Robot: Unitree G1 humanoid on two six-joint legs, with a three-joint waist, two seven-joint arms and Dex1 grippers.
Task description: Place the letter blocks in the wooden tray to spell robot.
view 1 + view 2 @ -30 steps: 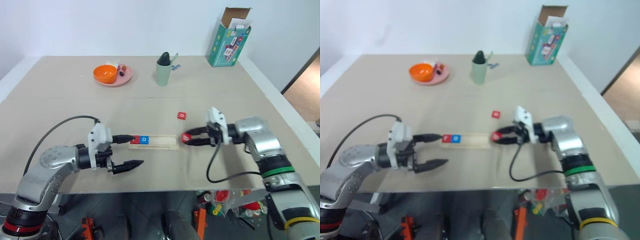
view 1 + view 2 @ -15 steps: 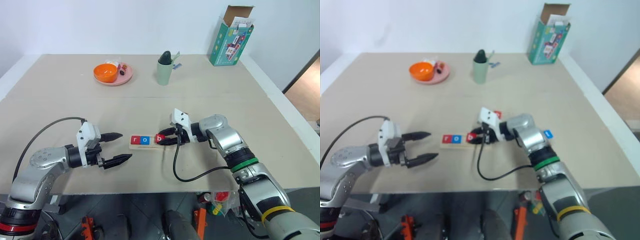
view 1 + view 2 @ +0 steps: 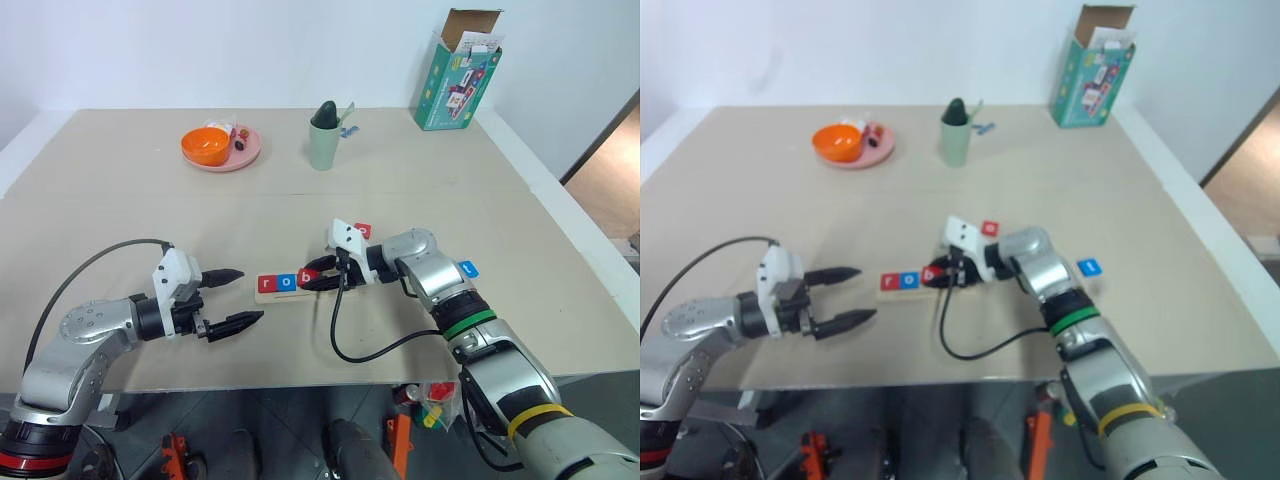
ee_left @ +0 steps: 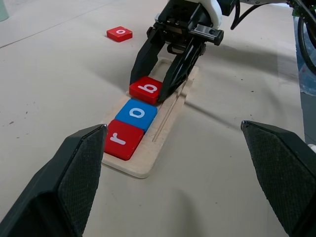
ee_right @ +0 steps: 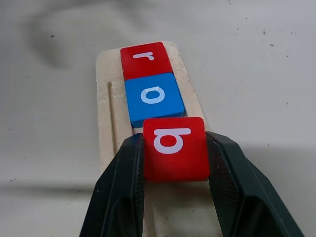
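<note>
The right gripper (image 4: 165,91) has its jaws closed on the red b block (image 5: 174,147), over the wooden tray (image 4: 168,118) beside the blue o. It looks light, stiff, smooth; side edges suit gripping. Left gripper (image 3: 232,297) jaws open.

Pale wooden tray (image 4: 165,126) holding red r (image 4: 122,140), blue o (image 4: 136,114), red b (image 4: 145,90) beside them

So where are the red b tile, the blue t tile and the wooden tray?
red b tile (image 5: 174,147), right wrist view, its lettered top face.
blue t tile (image 3: 469,268), left eye view, its top face.
wooden tray (image 4: 170,114), left wrist view, bare wood beside the tiles.
</note>
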